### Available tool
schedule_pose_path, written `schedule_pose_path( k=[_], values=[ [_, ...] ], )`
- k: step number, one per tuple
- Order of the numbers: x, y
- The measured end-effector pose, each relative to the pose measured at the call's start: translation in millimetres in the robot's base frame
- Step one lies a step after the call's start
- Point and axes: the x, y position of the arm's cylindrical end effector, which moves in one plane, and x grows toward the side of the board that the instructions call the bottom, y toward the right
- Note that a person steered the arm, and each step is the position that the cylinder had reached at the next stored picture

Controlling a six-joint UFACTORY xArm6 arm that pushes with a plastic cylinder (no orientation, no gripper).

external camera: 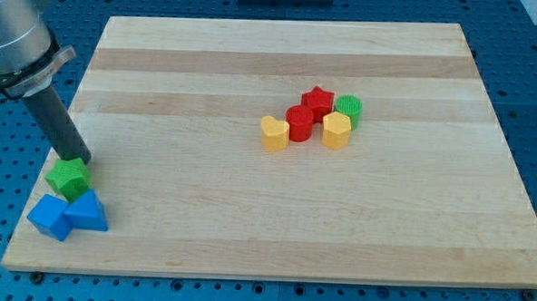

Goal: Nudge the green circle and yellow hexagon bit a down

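Your tip (80, 159), a bare rod with no pincer, touches the green star (68, 177), well left of the green circle (348, 108) and yellow hexagon (336, 131).

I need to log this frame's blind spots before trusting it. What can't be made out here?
- My tip: its very end meets the green star block at the view's left; contact cannot be confirmed.
- Green circle: lower part hidden behind the yellow hexagon.
- Arm: cut off by the view's top-left edge.
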Motion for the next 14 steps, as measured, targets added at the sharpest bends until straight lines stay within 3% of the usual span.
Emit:
schedule_pose_path(
  k=[3,4,5,6,7,8,10,11,12,14],
  values=[
    [10.5,-11.4],
    [-19.2,-1.1],
    [-25.3,44.7],
    [-1.6,115.6],
    [28.1,191.3],
    [23.7,284.5],
    [-88.3,448.1],
    [-128.7,443.1],
    [-136.0,421.0],
    [-113.4,402.3]
  ],
)
